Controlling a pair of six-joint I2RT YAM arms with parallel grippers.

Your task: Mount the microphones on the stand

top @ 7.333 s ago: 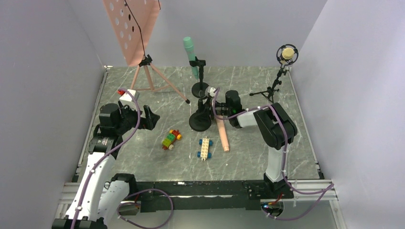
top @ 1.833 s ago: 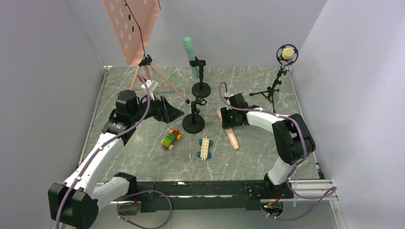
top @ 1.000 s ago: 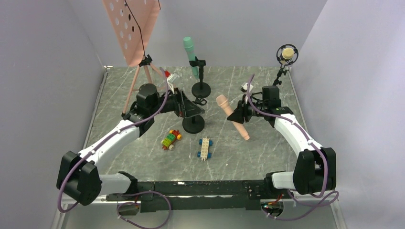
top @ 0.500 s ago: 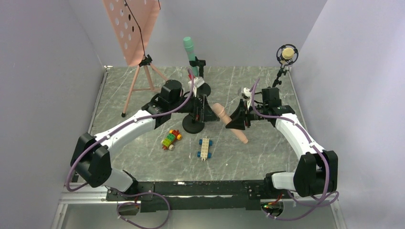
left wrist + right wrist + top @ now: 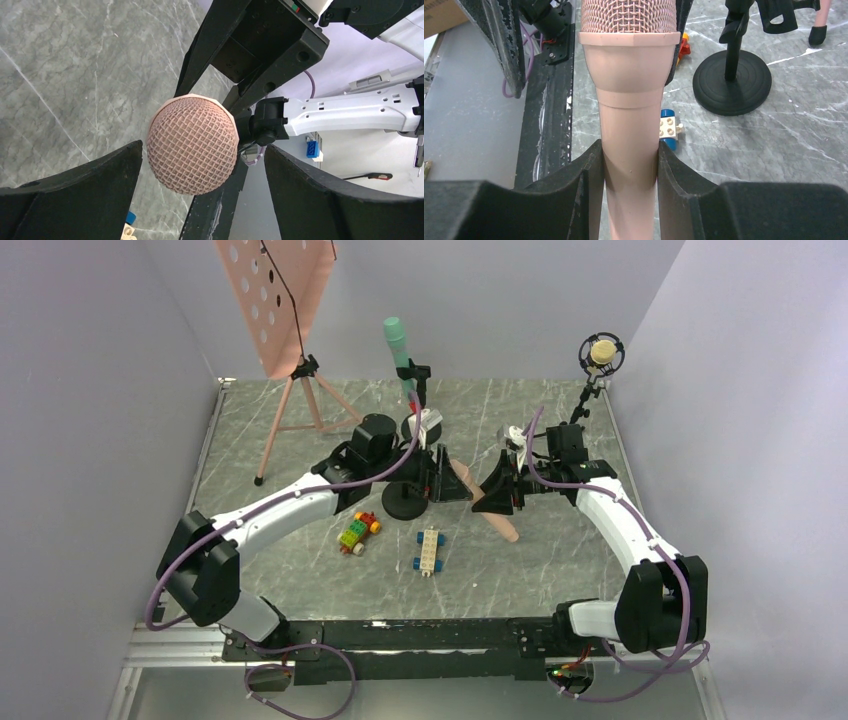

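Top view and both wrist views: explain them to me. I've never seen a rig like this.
Two robot arms are bolted at the table's near edge. The top view looks down from above and behind them. Each wrist view comes from a camera on one arm, looking along its own tool. The right tool is clamped on the handle of a pink mic. The left tool stands open with a finger on each side of that mic's mesh head, not gripping it. On the table are an empty stand with a round base, two toy cars, and a pink music stand. A green mic and a tan mic are already mounted at the back.
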